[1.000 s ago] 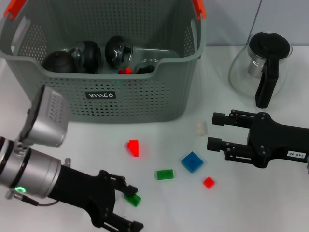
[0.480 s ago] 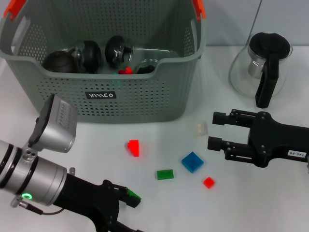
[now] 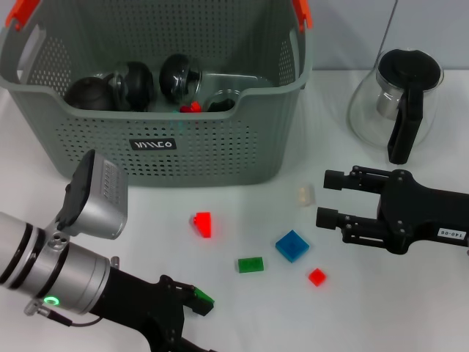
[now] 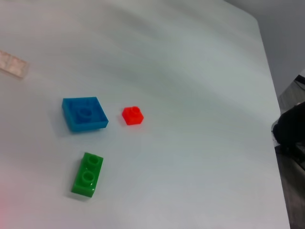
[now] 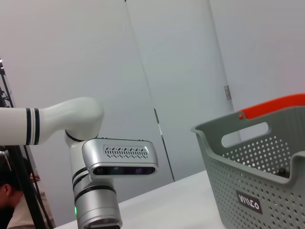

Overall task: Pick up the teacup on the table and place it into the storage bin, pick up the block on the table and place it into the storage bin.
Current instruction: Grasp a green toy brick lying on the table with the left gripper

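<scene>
Near the front edge of the white counter point(image 3: 410, 315), the left claw point(image 3: 192, 312) sits low, and a small green block point(image 3: 201, 301) is partly under one of its black fingers. The fingers are wide open, and that block still rests on the counter.

Farther back stands the storage bin point(image 3: 220, 158), a big grey basket full of little holes, with orange handle ends at its top corners. Dark round teacups point(image 3: 135, 84) lie inside it, and a tiny red piece point(image 3: 190, 107) lies with them.

Other blocks lie loose on the counter in front of the bin. A red block point(image 3: 203, 224) is nearest the bin. A flat green block point(image 3: 250, 265) lies near the middle, with a blue square block point(image 3: 292, 245) just beside it and a little red block point(image 3: 316, 276) close by. A pale see-through block point(image 3: 305, 194) lies near the bin's right corner. The left wrist view shows the green, blue and little red blocks, all apart from each other.

The right claw point(image 3: 327, 198) waits on the right side, well above the counter, pointing toward the blocks. Its two black fingers are spread apart and hold nothing. Behind it stands a glass teapot point(image 3: 396, 99) with a black lid and handle.
</scene>
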### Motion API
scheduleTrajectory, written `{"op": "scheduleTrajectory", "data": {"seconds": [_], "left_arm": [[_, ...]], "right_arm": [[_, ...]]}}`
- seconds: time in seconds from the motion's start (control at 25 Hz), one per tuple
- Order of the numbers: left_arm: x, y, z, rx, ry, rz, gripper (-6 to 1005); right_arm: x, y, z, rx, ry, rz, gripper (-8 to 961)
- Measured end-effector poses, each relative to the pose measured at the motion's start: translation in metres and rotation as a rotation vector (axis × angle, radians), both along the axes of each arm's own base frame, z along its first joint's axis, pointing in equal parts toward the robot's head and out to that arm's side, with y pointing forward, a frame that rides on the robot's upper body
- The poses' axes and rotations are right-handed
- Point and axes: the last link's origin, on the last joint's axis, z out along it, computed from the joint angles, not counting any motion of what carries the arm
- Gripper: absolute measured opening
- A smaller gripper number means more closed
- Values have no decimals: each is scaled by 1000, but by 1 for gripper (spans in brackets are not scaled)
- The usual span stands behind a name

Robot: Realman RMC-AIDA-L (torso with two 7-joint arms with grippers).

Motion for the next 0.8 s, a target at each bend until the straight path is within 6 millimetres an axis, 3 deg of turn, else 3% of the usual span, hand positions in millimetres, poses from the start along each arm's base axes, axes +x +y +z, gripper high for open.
{"op": "scheduleTrajectory", "data": {"seconds": [0.8], "left_arm": [[-1, 8, -3, 57, 2, -3, 886]], "right_arm": [[1, -2, 0, -3, 3, -1, 715]]}}
